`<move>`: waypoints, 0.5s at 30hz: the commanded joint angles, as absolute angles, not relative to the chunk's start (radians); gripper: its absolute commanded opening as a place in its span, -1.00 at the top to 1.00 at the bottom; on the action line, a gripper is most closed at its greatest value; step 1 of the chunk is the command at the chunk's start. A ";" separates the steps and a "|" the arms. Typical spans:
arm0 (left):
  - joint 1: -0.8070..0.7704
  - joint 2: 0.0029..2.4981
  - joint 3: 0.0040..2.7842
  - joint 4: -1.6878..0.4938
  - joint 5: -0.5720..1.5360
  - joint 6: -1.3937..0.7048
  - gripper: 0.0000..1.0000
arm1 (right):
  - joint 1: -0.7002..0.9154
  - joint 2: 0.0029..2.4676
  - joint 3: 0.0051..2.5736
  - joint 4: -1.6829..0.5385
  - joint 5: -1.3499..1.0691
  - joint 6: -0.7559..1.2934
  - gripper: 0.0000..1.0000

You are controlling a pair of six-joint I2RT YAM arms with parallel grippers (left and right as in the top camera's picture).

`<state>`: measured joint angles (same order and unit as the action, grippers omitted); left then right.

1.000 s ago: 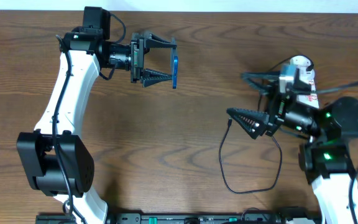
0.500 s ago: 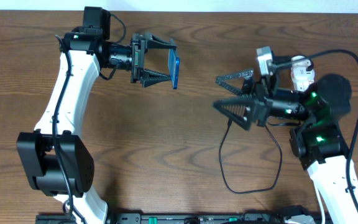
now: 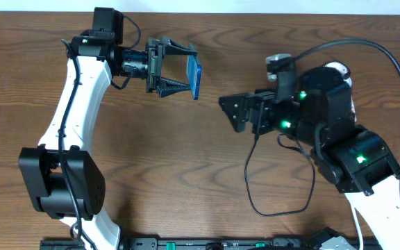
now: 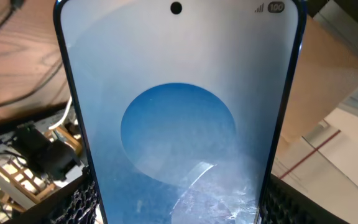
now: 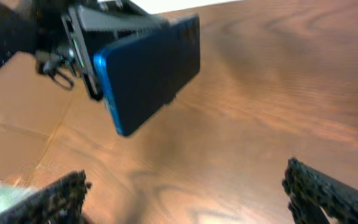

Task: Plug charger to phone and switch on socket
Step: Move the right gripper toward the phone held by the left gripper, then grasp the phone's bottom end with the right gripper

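My left gripper (image 3: 192, 68) is shut on the phone (image 3: 196, 76), holding it above the table at the back left, edge-on from overhead. In the left wrist view the phone's light-blue screen (image 4: 179, 124) fills the frame between the fingers (image 4: 73, 202). My right gripper (image 3: 236, 112) hangs open and empty right of the phone, pointing at it. In the right wrist view the phone's blue back (image 5: 151, 68) sits ahead of the wide-apart fingertips (image 5: 328, 193). The charger cable (image 3: 254, 200) lies looped on the table below the right arm, its tip (image 3: 256, 137) free. The socket (image 3: 336, 69) shows only its rounded white end behind the right arm.
The brown wooden table (image 3: 186, 160) runs to a white strip along its back edge (image 3: 255, 5). A black rail (image 3: 207, 243) lines the front edge. The right arm's thick black cable (image 3: 394, 76) arcs over the right side. Cardboard (image 4: 334, 81) shows beyond the phone.
My right arm has come down slightly from beside the socket and swung left toward the phone, gripper still open. The left gripper has turned the phone slightly, the rest of the left arm staying nearly still.
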<state>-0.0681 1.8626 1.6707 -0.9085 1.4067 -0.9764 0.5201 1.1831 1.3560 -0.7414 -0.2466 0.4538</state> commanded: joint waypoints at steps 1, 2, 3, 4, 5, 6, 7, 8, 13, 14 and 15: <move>-0.067 1.832 1.686 -0.907 1.382 -0.990 -0.40 | 0.613 1.253 1.464 -0.801 0.028 0.414 -0.98; -0.067 1.832 1.686 -0.906 1.375 -0.990 -0.40 | 0.635 1.274 1.486 -0.807 0.036 0.415 -0.98; -0.067 1.832 1.686 -0.906 1.364 -0.990 -0.40 | 0.656 1.297 1.505 -0.808 0.036 0.420 -0.99; -0.067 1.832 1.686 -0.907 1.350 -0.990 -0.40 | 0.671 1.317 1.520 -0.808 0.038 0.430 -0.98; -0.067 1.832 1.686 -0.906 1.328 -0.990 -0.40 | 0.689 1.344 1.537 -0.808 0.051 0.447 -0.98; -0.067 1.832 1.686 -0.907 1.308 -0.990 -0.40 | 0.700 1.363 1.546 -0.808 0.070 0.461 -0.99; -0.067 1.832 1.686 -0.906 1.289 -0.991 -0.40 | 0.710 1.381 1.554 -0.807 0.093 0.479 -0.99; -0.067 1.832 1.686 -0.906 1.261 -0.993 -0.39 | 0.720 1.403 1.559 -0.803 0.125 0.505 -0.99; -0.067 1.832 1.686 -0.899 1.139 -0.994 -0.39 | 0.728 1.456 1.559 -0.762 0.141 0.562 -0.98; -0.067 1.832 1.686 -0.899 1.131 -0.995 -0.40 | 0.728 1.459 1.559 -0.760 0.140 0.569 -0.99; -0.067 1.832 1.686 -0.899 1.128 -0.998 -0.39 | 0.728 1.459 1.558 -0.756 0.140 0.580 -0.99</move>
